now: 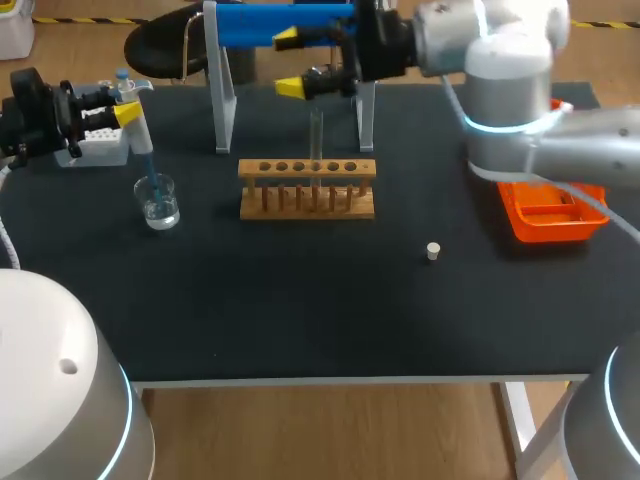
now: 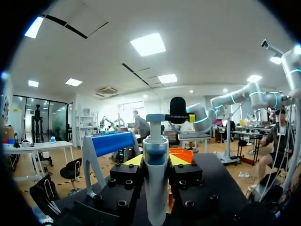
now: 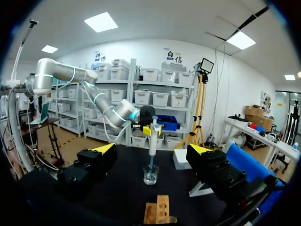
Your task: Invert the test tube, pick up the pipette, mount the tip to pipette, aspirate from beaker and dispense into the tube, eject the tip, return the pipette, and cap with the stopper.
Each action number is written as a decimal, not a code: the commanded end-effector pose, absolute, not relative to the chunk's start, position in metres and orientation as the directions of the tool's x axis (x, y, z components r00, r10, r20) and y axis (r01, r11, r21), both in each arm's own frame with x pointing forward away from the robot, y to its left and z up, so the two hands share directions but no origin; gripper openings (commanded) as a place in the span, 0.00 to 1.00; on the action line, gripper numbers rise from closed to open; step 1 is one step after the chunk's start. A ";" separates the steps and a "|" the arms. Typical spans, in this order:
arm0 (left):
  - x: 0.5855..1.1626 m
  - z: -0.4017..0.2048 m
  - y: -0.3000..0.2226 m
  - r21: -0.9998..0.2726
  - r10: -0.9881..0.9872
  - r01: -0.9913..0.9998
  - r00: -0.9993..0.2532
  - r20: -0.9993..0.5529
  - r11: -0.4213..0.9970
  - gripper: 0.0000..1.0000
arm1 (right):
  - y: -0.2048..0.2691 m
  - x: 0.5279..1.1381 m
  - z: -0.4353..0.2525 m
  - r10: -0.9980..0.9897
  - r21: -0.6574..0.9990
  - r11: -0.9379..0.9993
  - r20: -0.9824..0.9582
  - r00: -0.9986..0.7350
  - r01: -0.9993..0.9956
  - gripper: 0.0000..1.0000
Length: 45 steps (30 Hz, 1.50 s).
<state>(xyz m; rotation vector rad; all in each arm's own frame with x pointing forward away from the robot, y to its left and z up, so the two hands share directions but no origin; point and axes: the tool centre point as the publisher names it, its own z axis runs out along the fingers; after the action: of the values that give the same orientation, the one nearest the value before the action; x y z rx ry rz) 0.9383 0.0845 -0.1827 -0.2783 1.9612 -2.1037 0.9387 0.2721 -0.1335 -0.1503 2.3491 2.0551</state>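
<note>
Upright, pipette point(image 1: 138, 135) in left pincer point(image 1: 124, 104), over beaker point(image 1: 158, 203)

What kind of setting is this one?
Probably a lab bench set up for liquid handling: a wooden test tube rack holding a tube, a beaker of clear liquid, and a pipette in the left claw.

Black surface point(image 1: 300, 320), seen from above: a wooden rack point(image 1: 307, 170) with a row of holes stands near the middle. Behind it, a white-legged stand point(image 1: 270, 25) carries a blue bar (close to the far edge). An orange tray point(image 1: 548, 215) sits at right, a white box point(image 1: 100, 148) far left.
</note>
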 end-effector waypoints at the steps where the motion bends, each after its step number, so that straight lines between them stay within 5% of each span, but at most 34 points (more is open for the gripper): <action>1: 0.939 -0.182 0.085 -0.997 -0.307 0.052 -0.951 -0.031 -0.062 0.00 | 0.221 0.933 -0.145 -0.029 0.988 0.125 -0.089 -0.996 -0.092 1.00; 19: 0.939 -0.182 0.085 -0.997 -0.307 0.052 -0.951 -0.031 -0.062 0.00 | 0.186 0.952 -0.204 -0.035 0.972 0.194 -0.129 -0.991 -0.134 1.00; 45: 0.939 -0.182 0.085 -0.997 -0.307 0.052 -0.951 -0.031 -0.062 0.00 | 0.227 0.974 -0.289 -0.033 0.925 0.371 -0.073 -0.997 -0.080 1.00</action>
<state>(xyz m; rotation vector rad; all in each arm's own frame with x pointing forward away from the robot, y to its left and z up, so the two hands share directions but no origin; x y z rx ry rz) 0.9383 0.0844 -0.1827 -0.2782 1.9612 -2.1037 0.9682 0.2205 -0.2853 -0.1038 2.5549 1.7431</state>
